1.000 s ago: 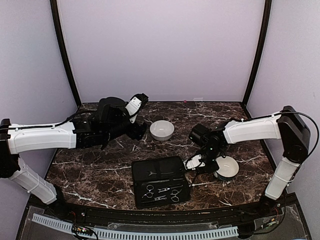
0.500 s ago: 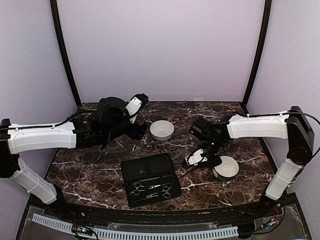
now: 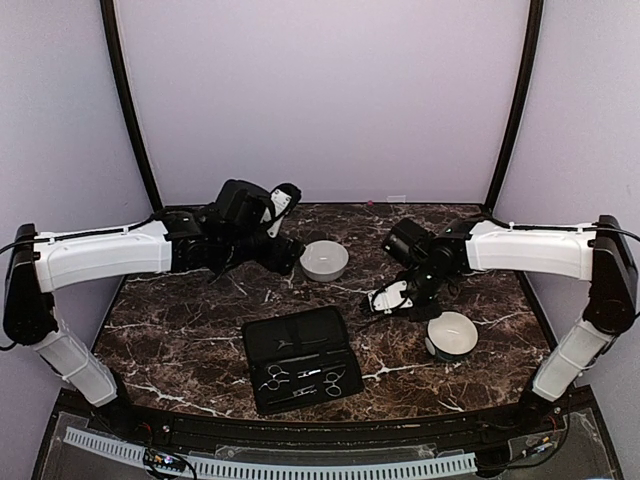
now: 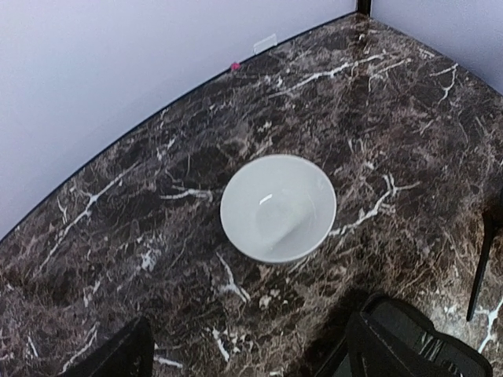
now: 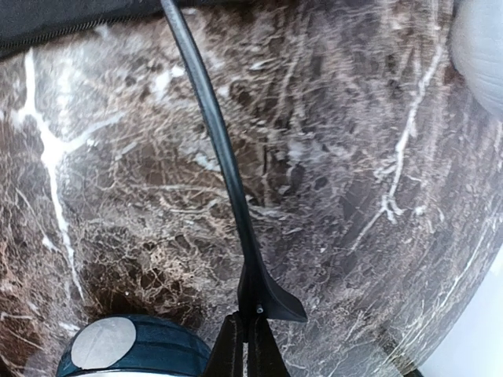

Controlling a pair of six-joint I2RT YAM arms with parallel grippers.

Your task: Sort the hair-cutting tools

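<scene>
In the right wrist view my right gripper (image 5: 248, 334) is shut on the wide end of a slim black comb-like tool (image 5: 211, 118), whose thin tail reaches out over the marble. The top view has this gripper (image 3: 386, 300) above the table between the two white bowls. Two silver scissors (image 3: 272, 378) (image 3: 335, 380) and further small tools lie in the open black case (image 3: 296, 340). My left gripper (image 3: 283, 255) hovers open just left of the far white bowl (image 3: 324, 260), which looks empty (image 4: 277, 206). Both left fingers (image 4: 118, 357) stand wide apart with nothing between them.
A second white bowl (image 3: 452, 333) stands at the right front, below the right gripper. The black case's edge (image 5: 78, 16) shows at the top of the right wrist view. Lilac walls and black corner posts (image 3: 128, 110) enclose the marble table (image 3: 180, 340).
The right arm has lifted away from the right bowl towards the back, holding the black tool. The case slid a little left. The left arm turned a little and its jaws widened slightly.
</scene>
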